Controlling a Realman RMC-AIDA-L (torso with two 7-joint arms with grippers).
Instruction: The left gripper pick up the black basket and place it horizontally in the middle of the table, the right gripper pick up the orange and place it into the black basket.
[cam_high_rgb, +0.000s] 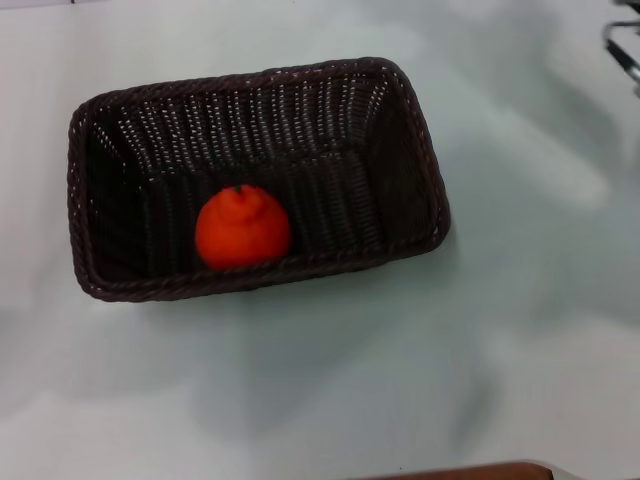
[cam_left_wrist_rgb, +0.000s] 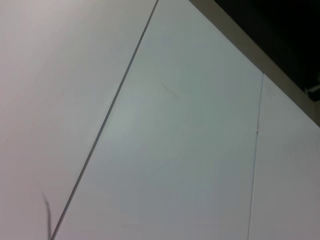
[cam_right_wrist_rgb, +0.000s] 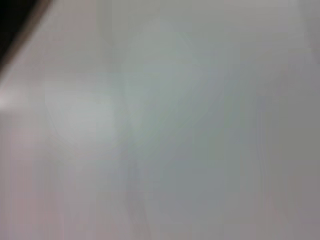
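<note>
Head view shows the black basket (cam_high_rgb: 405, 150) lying lengthwise on the white desk (cam_high_rgb: 520, 330), its long sides running left to right. My orange (cam_high_rgb: 242, 227) rests inside the basket, on its floor close to the near wall and left of its middle. Neither my left hand nor my right hand appears anywhere, so I cannot tell their state.

pale panelled surface (cam_left_wrist_rgb: 190, 150) with thin dark seams, soft even light
</note>
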